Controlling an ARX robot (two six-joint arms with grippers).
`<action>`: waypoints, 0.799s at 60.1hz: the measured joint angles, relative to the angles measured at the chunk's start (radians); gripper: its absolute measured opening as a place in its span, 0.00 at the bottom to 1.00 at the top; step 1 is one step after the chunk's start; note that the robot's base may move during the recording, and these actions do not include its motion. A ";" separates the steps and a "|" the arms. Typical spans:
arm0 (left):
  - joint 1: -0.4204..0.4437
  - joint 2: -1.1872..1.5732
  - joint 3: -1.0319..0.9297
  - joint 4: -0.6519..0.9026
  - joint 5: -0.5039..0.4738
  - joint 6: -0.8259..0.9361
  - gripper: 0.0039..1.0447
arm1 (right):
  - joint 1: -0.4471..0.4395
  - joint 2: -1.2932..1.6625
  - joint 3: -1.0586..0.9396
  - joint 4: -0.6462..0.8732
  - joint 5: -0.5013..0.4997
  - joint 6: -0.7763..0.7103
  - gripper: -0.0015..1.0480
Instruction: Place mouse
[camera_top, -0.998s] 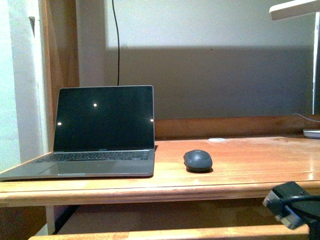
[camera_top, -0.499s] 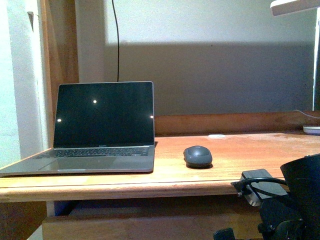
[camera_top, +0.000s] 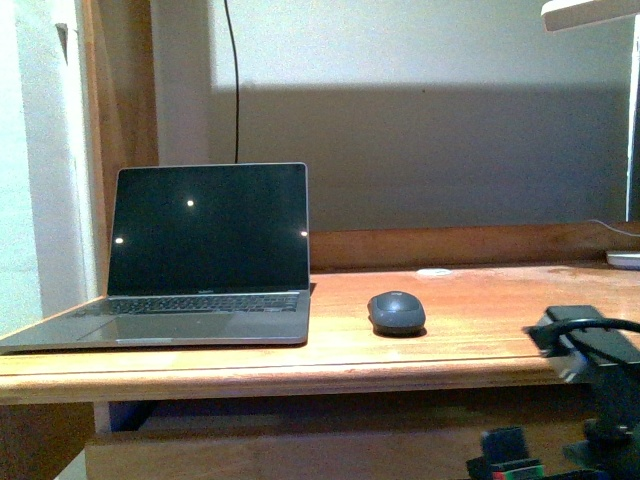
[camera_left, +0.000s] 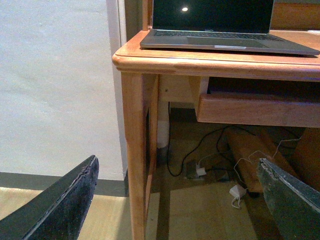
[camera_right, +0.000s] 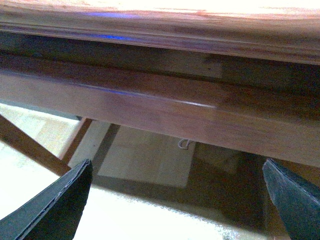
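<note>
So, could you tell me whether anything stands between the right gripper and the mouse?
Yes, the desk's front edge. The mouse sits alone on the desktop, right of the laptop. The right gripper is open and below the desktop, facing the underside, so it must rise above the edge first. On the desktop itself nothing crowds the mouse.

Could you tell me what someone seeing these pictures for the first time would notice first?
Probably the open silver-grey laptop with a dark screen at the left end of the wooden desk. Next, the small dark grey oval mouse resting alone on the desktop to the laptop's right, apart from it. Low at the front view's right edge, the black right arm rises in front of the desk; both wrist views show wide-open jaws holding nothing.
</note>
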 joint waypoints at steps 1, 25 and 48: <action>0.000 0.000 0.000 0.000 0.000 0.000 0.93 | -0.014 -0.021 -0.016 -0.004 -0.013 -0.003 0.99; 0.000 0.000 0.000 0.000 0.000 0.000 0.93 | -0.206 -0.595 -0.392 -0.063 -0.013 0.137 0.99; 0.000 0.000 0.000 0.000 0.000 0.000 0.93 | 0.098 -1.228 -0.532 -0.451 0.193 0.278 0.99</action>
